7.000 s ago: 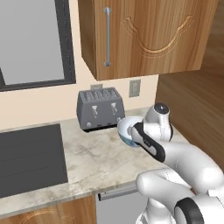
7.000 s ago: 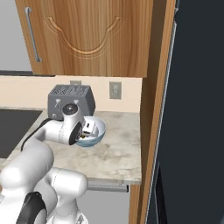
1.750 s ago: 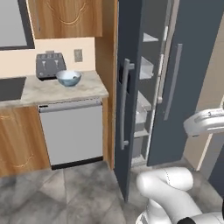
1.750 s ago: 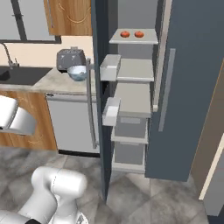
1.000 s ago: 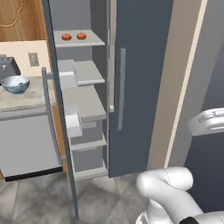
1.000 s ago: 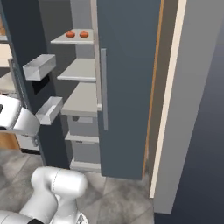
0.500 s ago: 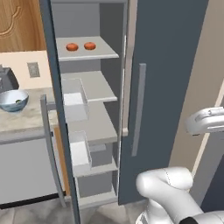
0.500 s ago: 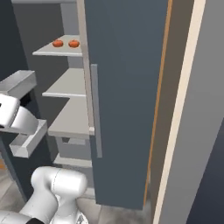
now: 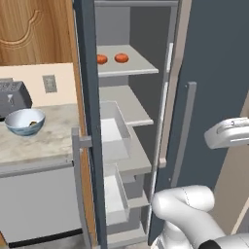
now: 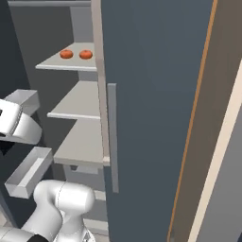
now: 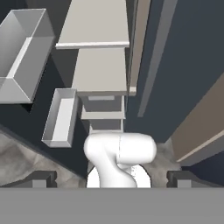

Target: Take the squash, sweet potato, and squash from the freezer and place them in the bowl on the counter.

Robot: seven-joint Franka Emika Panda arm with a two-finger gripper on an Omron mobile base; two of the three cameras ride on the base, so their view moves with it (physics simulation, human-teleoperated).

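On the freezer's [image 9: 214,73] flat pale shelf, two round orange vegetables [image 9: 111,59]; tool [image 11: 112,178] spread.

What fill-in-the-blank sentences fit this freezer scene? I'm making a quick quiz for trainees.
1. The two orange vegetables lie on the freezer's ____ shelf.
2. The bowl stands on the counter beside the ____.
3. The pincer's fingertips stand wide apart, so it is ____.
4. The freezer's left door is ____.

Missing words: top; toaster; open; open
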